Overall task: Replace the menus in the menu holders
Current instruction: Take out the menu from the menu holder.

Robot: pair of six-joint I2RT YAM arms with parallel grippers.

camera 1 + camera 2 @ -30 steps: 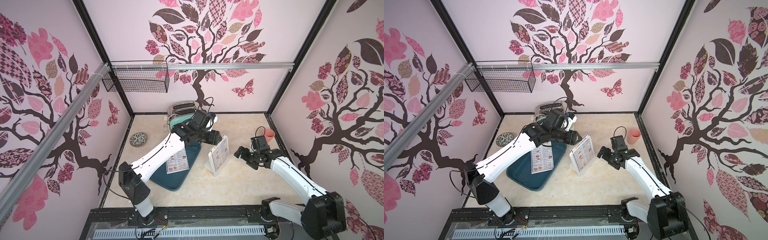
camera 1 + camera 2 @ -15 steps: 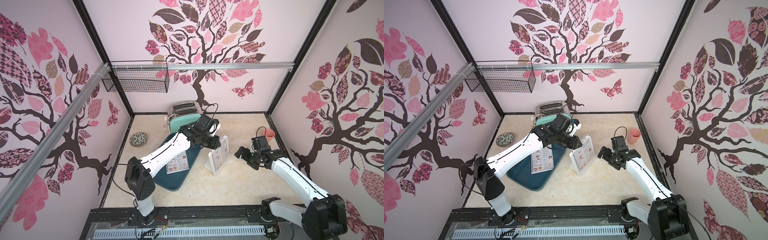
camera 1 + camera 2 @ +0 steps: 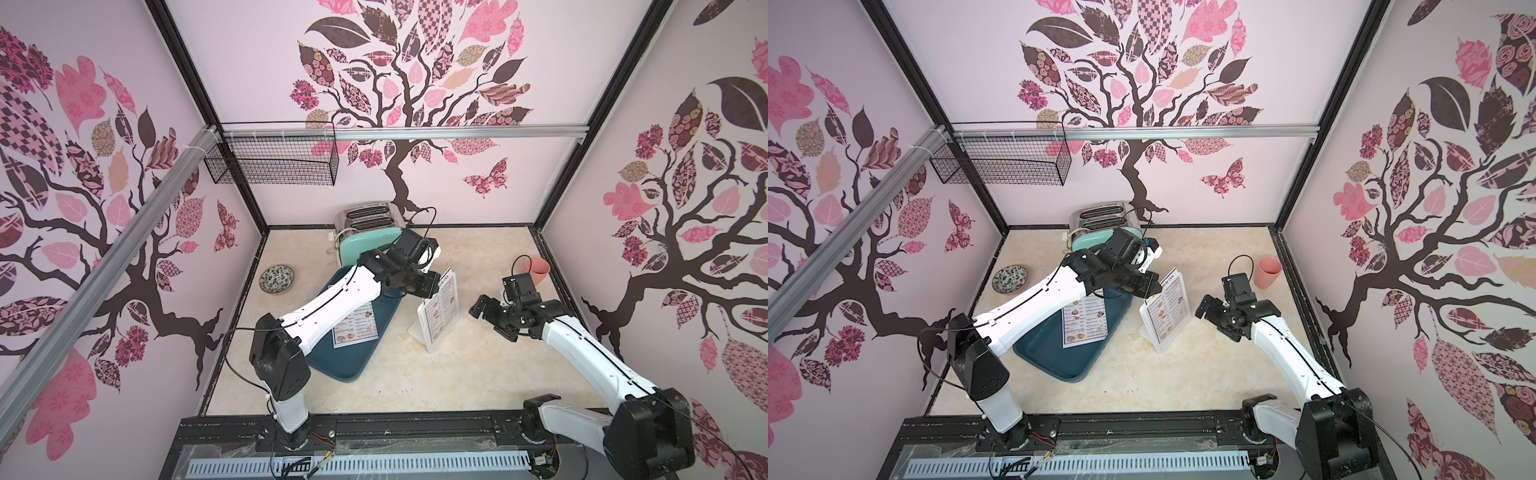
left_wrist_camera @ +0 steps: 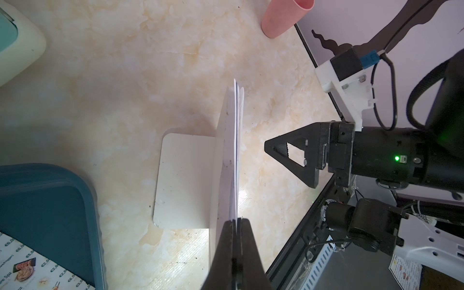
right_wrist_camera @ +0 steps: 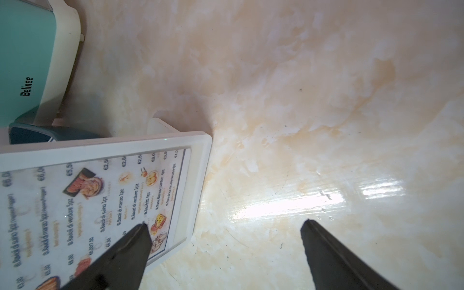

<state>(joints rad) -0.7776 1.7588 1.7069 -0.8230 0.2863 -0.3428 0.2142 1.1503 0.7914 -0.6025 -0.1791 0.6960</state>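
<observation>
Left pincer [image 4: 236, 223]: clenching on the top edge of the standing menu [image 3: 442, 305].
Standing menu: sitting in the slanted menu holder [image 5: 198, 175] on the worktop [image 3: 478, 374].
Right pincer [image 5: 224, 223]: gaping wide near the holder's front, gripping nothing.
Second menu [image 3: 1084, 326]: lying flat in the teal tray [image 3: 1054, 357].

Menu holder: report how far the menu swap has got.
Done: nothing yet; the slanted white plastic menu holder still carries its white black-bordered paper menu. In hand: the left gripper is shut on that sheet's top edge; the right gripper hangs open beside the stand. Left: pull it out, then slot in the matching menu lying on the dark teal tray.
</observation>
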